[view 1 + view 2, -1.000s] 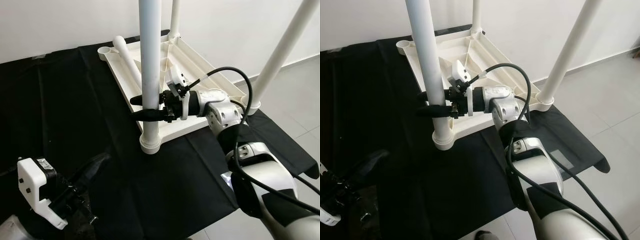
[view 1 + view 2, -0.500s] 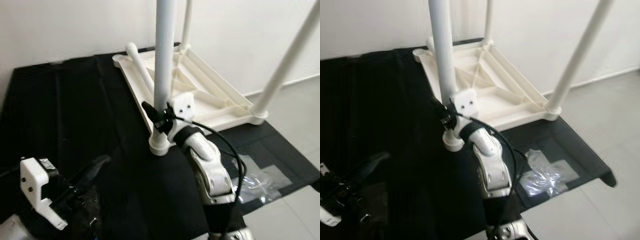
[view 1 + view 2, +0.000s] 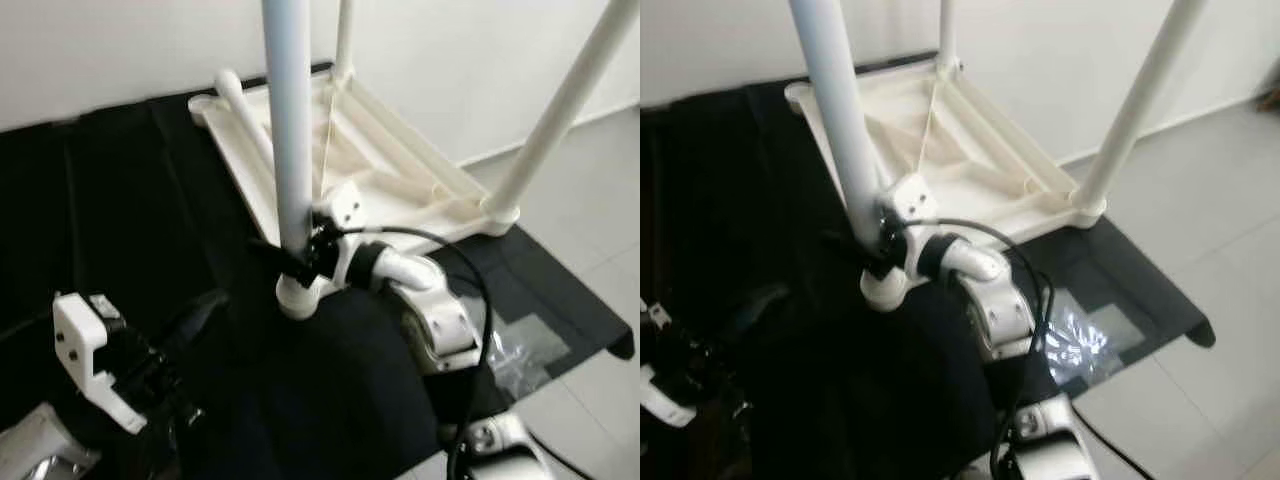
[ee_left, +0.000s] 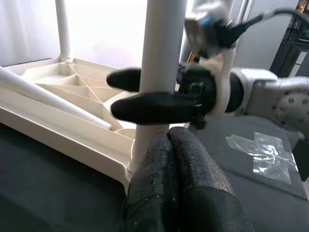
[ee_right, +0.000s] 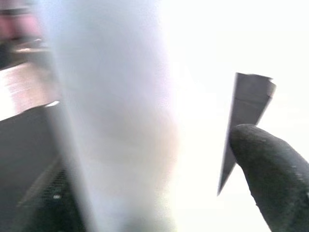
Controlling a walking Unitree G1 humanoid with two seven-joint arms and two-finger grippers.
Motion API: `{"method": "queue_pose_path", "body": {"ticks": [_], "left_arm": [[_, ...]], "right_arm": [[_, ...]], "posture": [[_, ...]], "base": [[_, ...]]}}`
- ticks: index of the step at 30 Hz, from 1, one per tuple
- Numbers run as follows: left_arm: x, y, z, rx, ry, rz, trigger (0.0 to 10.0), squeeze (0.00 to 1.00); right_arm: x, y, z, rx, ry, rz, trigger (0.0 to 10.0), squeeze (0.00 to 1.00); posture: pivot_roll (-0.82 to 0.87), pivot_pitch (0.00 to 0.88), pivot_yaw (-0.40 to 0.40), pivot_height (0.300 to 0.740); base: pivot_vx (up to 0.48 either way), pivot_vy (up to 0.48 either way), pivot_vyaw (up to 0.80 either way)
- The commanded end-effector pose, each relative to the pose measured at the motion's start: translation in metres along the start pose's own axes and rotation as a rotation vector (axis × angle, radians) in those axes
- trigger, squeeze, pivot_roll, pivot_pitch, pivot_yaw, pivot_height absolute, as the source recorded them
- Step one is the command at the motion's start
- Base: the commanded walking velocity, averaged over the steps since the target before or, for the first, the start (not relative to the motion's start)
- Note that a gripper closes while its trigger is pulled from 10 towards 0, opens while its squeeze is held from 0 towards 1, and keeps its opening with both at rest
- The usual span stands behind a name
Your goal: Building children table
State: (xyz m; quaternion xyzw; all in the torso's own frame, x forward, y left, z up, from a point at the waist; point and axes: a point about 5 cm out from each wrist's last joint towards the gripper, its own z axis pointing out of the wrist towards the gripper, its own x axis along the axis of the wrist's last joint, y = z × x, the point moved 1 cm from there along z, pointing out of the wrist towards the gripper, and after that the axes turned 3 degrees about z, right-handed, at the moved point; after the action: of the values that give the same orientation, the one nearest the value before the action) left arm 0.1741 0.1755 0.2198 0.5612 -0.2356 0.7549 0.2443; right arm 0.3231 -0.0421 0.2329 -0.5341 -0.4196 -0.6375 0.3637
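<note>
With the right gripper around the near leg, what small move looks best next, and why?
Probably a short twist or press of the near leg into its corner socket. The right gripper has its fingers either side of that upright leg just above the socket, the tabletop lies upside down, and one loose leg lies unmounted on it.

No words, numbers, brand marks or signs can be read anywhere in these views. The white camera housing (image 3: 92, 362) at the lower left of the left eye view carries a small pale sticker, but it is too blurred to make out any characters.
</note>
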Motion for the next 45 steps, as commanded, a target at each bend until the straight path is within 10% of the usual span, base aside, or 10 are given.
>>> {"method": "queue_pose_path", "body": {"ticks": [1, 2, 5, 6, 16, 18, 19, 30, 40, 45], "left_arm": [[-0.002, 0.003, -0.001, -0.002, -0.012, -0.009, 10.0, 0.0], [-0.002, 0.004, -0.001, -0.002, -0.012, -0.01, 10.0, 0.0], [-0.002, 0.004, -0.001, -0.002, -0.012, -0.01, 10.0, 0.0], [-0.002, 0.004, -0.002, -0.001, -0.016, -0.008, 10.0, 0.0], [0.001, 0.006, -0.008, 0.007, -0.033, -0.007, 10.0, 0.0], [0.001, 0.006, -0.009, 0.007, -0.034, -0.007, 10.0, 0.0], [0.001, 0.006, -0.009, 0.008, -0.035, -0.006, 10.0, 0.0], [0.0, 0.005, -0.008, 0.011, -0.035, -0.007, 10.0, 0.0], [-0.003, 0.003, -0.007, -0.002, -0.037, -0.015, 10.0, 0.0], [-0.004, 0.003, -0.002, -0.021, -0.028, -0.02, 10.0, 0.0]], "right_arm": [[0.0, -0.012, -0.002, 0.21, -0.03, -0.016, 10.0, 0.88], [0.003, -0.015, -0.008, 0.335, -0.058, -0.074, 10.0, 0.49], [0.003, -0.015, -0.009, 0.351, -0.061, -0.085, 10.0, 0.49], [0.012, -0.001, -0.005, 0.347, -0.051, -0.09, 10.0, 0.0], [0.037, 0.029, 0.005, 0.469, -0.019, -0.007, 10.0, 0.0], [0.036, 0.03, 0.006, 0.478, -0.021, -0.001, 7.0, 0.0], [0.036, 0.032, 0.006, 0.486, -0.019, 0.009, 0.0, 0.0], [0.034, 0.041, 0.001, 0.505, -0.01, 0.017, 0.0, 0.0], [-0.053, 0.002, -0.02, -0.558, -0.104, 0.145, 0.0, 0.0], [-0.061, -0.029, -0.005, -0.488, -0.123, 0.106, 0.0, 0.0]], "posture": [[-0.02, 0.184, -0.014, 0.74], [-0.02, 0.184, -0.014, 0.74], [-0.02, 0.184, -0.014, 0.74], [0.0, 0.195, -0.011, 0.74], [0.02, 0.213, -0.017, 0.74], [0.02, 0.213, -0.017, 0.74], [0.02, 0.213, -0.017, 0.74], [0.01, 0.21, -0.014, 0.74], [-0.04, 0.223, -0.007, 0.74], [-0.04, 0.207, -0.003, 0.74]], "base": [[0.0, 0.0, 0.0], [0.0, 0.0, 0.0], [0.0, 0.0, 0.0], [0.0, 0.0, 0.0], [0.0, 0.0, 0.0], [0.0, 0.0, 0.0], [0.0, 0.0, 0.0], [0.0, 0.0, 0.0], [0.0, 0.0, 0.0], [0.0, 0.0, 0.0]]}}
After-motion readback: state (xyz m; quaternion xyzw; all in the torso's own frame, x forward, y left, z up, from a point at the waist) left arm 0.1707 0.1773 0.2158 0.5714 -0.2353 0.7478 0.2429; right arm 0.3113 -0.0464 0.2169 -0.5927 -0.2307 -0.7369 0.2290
